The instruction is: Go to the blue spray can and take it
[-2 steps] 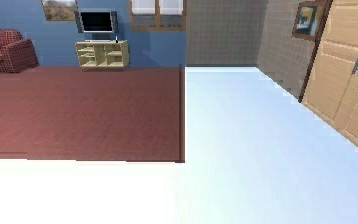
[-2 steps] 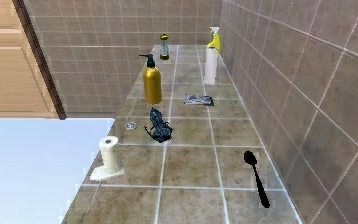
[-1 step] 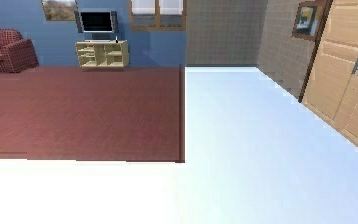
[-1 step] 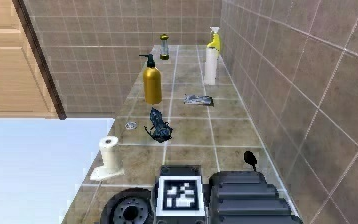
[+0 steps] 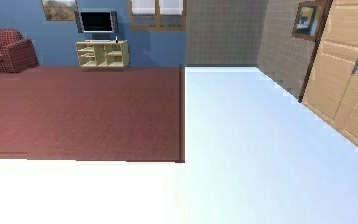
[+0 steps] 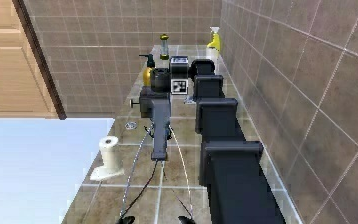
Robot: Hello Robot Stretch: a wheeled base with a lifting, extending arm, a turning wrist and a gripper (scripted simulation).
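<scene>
In the arm side view my arm rises as a dark bar over a brown tiled surface. Its two white marker squares stand at the far end, with the gripper just left of them. Small things crowd behind the gripper: a dark round pot-like shape and a yellow bottle with a dark pump top. I cannot tell whether the gripper holds anything. Farther back stand a yellow spray bottle and a small dark item with a yellow top.
A row of my arm's black segments lines the tiled wall at the arm side view's right. A white paper roll stands left of the arm. The forward view has red carpet, white floor, a TV stand and wooden doors.
</scene>
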